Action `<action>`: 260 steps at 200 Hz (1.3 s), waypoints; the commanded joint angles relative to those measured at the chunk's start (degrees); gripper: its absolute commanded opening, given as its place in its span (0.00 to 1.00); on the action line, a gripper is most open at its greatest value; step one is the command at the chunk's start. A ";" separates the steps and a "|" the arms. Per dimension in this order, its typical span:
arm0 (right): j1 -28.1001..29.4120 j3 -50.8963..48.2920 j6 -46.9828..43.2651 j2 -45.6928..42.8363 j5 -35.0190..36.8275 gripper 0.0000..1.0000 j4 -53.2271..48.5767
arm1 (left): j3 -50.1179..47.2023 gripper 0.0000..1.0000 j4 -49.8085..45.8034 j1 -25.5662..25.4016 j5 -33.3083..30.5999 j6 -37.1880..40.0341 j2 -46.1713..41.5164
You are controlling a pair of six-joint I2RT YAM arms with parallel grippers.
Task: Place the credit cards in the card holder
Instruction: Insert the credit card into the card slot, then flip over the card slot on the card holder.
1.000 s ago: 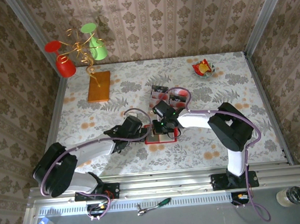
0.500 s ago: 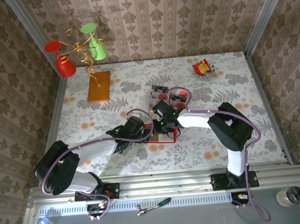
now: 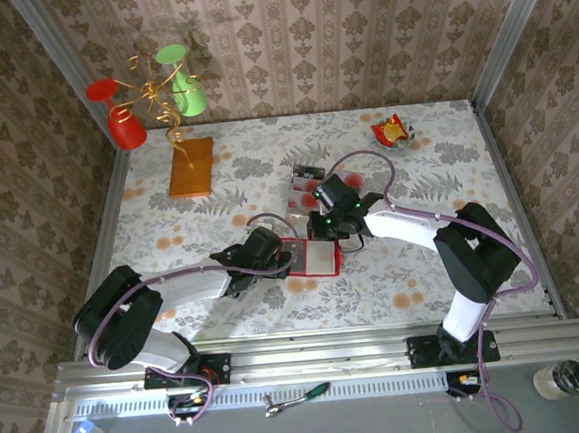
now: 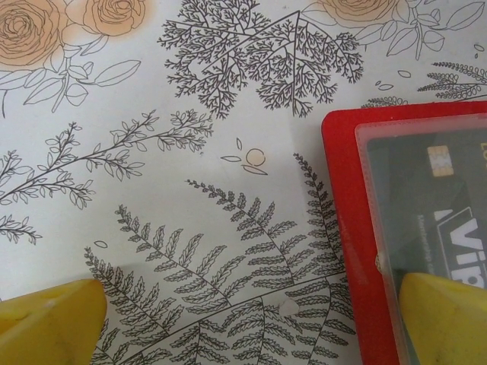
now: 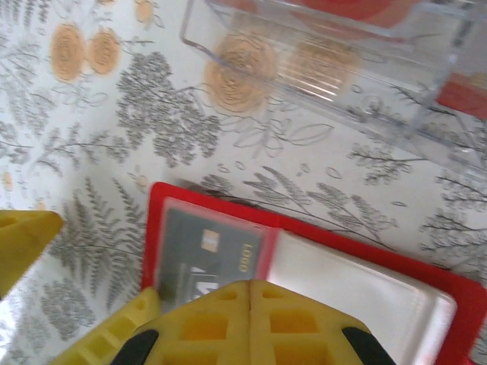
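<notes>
The red card holder [image 3: 313, 259] lies open on the flowered table, pale pockets up. In the left wrist view one dark credit card [image 4: 437, 198] sits inside the clear pocket of the card holder [image 4: 346, 228]; it shows again as the card [image 5: 202, 255] in the holder [image 5: 221, 199] in the right wrist view. More credit cards [image 3: 310, 182] rest in a clear tray [image 5: 342, 68] behind. My left gripper [image 3: 285, 259] [image 4: 251, 327] is open, jaws straddling the holder's left edge. My right gripper [image 3: 323, 232] [image 5: 251, 319] is shut and empty, just above the holder's far side.
An orange-brown block [image 3: 190, 166] and a wire stand with red and green cups [image 3: 154, 92] stand at the back left. A red-yellow snack wrapper [image 3: 391, 130] lies at the back right. Patterned walls close in the table on three sides.
My right gripper has pulled back off the card holder toward the tray, uncovering the pockets. The left gripper shifted slightly right along the holder's left edge.
</notes>
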 commanded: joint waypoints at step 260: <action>-1.57 -1.38 -2.51 7.23 -2.06 0.00 -1.24 | 7.81 1.00 2.83 -6.27 2.32 1.59 6.15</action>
